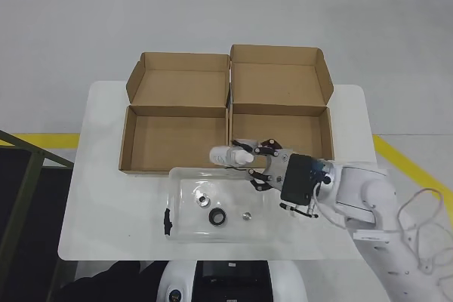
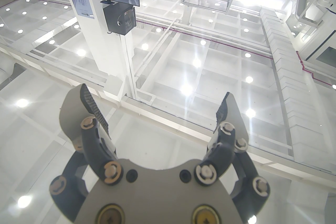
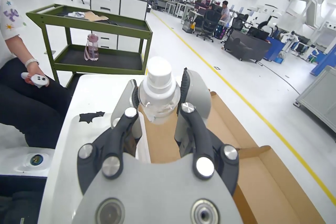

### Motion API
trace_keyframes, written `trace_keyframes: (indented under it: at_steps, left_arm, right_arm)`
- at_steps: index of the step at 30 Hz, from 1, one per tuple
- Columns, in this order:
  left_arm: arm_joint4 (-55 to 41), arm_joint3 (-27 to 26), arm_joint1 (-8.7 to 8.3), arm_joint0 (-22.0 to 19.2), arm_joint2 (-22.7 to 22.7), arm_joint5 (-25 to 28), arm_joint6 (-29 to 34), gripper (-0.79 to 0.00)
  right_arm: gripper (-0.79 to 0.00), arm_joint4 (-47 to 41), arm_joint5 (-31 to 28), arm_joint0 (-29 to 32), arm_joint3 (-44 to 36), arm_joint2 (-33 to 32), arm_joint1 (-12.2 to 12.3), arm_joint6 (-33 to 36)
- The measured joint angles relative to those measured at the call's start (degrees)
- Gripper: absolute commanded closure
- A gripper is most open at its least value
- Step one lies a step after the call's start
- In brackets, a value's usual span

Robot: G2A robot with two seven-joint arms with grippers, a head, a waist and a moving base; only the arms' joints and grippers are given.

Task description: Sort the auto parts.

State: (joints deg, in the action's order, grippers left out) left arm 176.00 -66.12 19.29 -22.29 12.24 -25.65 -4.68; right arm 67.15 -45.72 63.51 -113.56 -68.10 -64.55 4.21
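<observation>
Left gripper [image 2: 156,89]: jaws apart. Clear tray [image 1: 185,185] (small parts inside) rests on the desk [image 1: 98,189]. At its 12 o'clock, a white-capped bottle [image 1: 230,155] is clamped in the right gripper [image 1: 254,161] jaws, where left box [image 1: 174,143] meets right box [image 1: 287,132].

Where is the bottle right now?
Top view: the bottle sits in the right claw, over the near edge of the two boxes, just beyond the clear tray.

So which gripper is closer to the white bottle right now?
Right. The right gripper is shut on the bottle, gripping it just below the cap. The left gripper is open and empty, pointing up at the ceiling, away from it.
</observation>
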Motion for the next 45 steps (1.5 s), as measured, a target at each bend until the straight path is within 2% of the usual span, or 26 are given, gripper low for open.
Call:
trace_keyframes:
  at_steps: [11,21,45]
  left_arm:
    - [0.0,0.0,0.0,0.0,0.0,0.0,0.0,-0.785]
    - [0.0,0.0,0.0,0.0,0.0,0.0,0.0,-0.785]
    - [0.0,0.0,0.0,0.0,0.0,0.0,0.0,-0.785]
  right_arm:
    - [0.0,-1.11,3.16,-3.76,8.81,3.36,-0.52,8.05]
    - [0.0,-1.28,6.41,-6.17,14.44,3.51,-0.73,11.89]
    - [0.0,0.61,13.29,-14.48,31.28,10.49,-3.07,14.81]
